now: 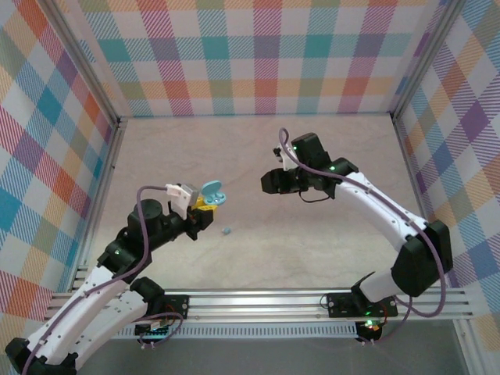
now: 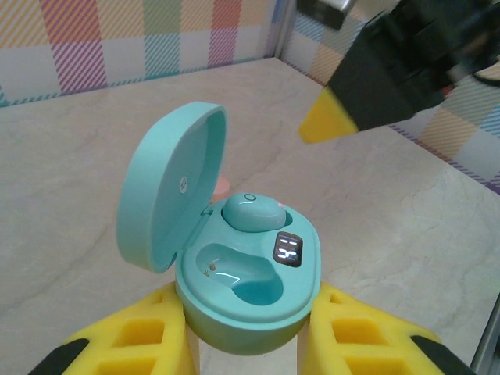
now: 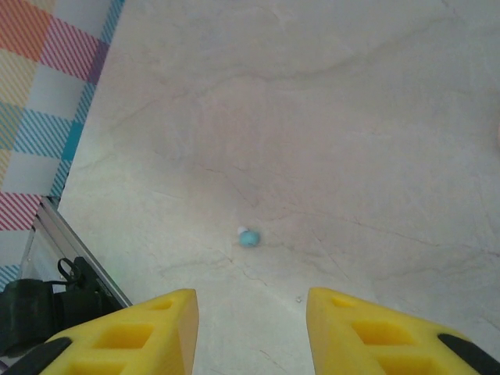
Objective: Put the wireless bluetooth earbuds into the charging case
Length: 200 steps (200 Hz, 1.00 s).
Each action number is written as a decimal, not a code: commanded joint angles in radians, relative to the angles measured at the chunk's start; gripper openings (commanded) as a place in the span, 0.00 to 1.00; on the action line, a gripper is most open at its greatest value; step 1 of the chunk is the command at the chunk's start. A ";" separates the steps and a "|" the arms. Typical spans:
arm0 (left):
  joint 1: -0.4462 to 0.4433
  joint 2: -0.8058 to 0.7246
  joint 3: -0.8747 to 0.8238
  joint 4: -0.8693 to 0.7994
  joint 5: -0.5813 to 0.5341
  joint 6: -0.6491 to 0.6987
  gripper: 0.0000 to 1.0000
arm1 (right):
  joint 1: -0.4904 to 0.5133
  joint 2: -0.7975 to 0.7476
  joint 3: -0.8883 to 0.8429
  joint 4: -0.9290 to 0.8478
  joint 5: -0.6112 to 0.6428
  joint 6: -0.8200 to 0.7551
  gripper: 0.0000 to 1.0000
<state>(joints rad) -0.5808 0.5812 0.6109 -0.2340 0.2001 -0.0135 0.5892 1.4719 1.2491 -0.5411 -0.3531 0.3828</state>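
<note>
- While the left claw (image 2: 246, 344) is clamped on the base of the light blue charging case (image 2: 250, 301), holding it up with its lid (image 2: 168, 183) swung open, the right claw (image 3: 251, 305) hangs wide and empty above the counter (image 1: 312, 234).
- Seated earbud (image 2: 251, 211): light blue, in the far socket beside a lit display (image 2: 288, 250). The near socket (image 2: 238, 273) is empty.
- Loose earbud (image 3: 248, 237): a tiny rounded light blue nub with a paler tip. It lies on bare counter just ahead of the right claw, well apart from the case.
- Handling, my judgement: near weightless, hard and glossy, so it is likely to squirt or roll out of a pinch. Take it across its widest part, pads low and centred, and close gently.
- Small pink spot (image 2: 223, 186) behind the lid; cannot tell what it is.
</note>
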 commanded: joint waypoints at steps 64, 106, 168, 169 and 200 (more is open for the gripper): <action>0.001 -0.167 -0.001 -0.130 -0.079 -0.002 0.18 | 0.051 0.291 0.084 0.075 -0.085 0.072 0.39; 0.001 -0.208 0.001 -0.148 -0.110 -0.004 0.18 | 0.153 0.479 0.219 -0.059 -0.052 -0.026 0.36; 0.001 -0.215 0.009 -0.157 -0.136 0.000 0.18 | 0.272 0.512 0.146 0.007 -0.061 0.112 0.39; 0.002 -0.215 0.009 -0.156 -0.136 0.000 0.18 | 0.272 0.512 0.143 0.010 -0.061 0.116 0.39; 0.001 -0.214 0.005 -0.150 -0.129 0.000 0.18 | 0.302 0.515 0.108 0.050 -0.070 0.165 0.40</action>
<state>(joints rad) -0.5808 0.3775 0.6113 -0.3931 0.0830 -0.0135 0.8768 1.9892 1.3800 -0.5251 -0.4049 0.4843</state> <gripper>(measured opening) 0.301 0.395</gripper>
